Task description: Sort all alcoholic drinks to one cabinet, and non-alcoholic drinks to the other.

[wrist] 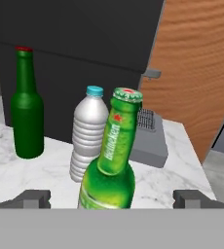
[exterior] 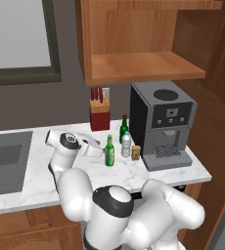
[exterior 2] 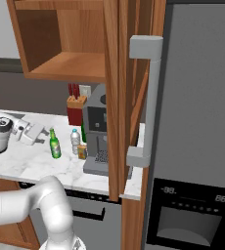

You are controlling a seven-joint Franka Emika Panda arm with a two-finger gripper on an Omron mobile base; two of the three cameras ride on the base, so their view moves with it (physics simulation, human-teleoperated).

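The gripper is holding its fingers spread wide, grasping nothing, with the bright green beer bottle standing just ahead of them on the marble counter. Glass is slippery and breakable, so the thick body seems safer than the neck.

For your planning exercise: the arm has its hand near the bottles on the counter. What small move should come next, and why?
Probably ease forward and close on the bright green beer bottle: the open gripper frames its body, with the water bottle just behind.
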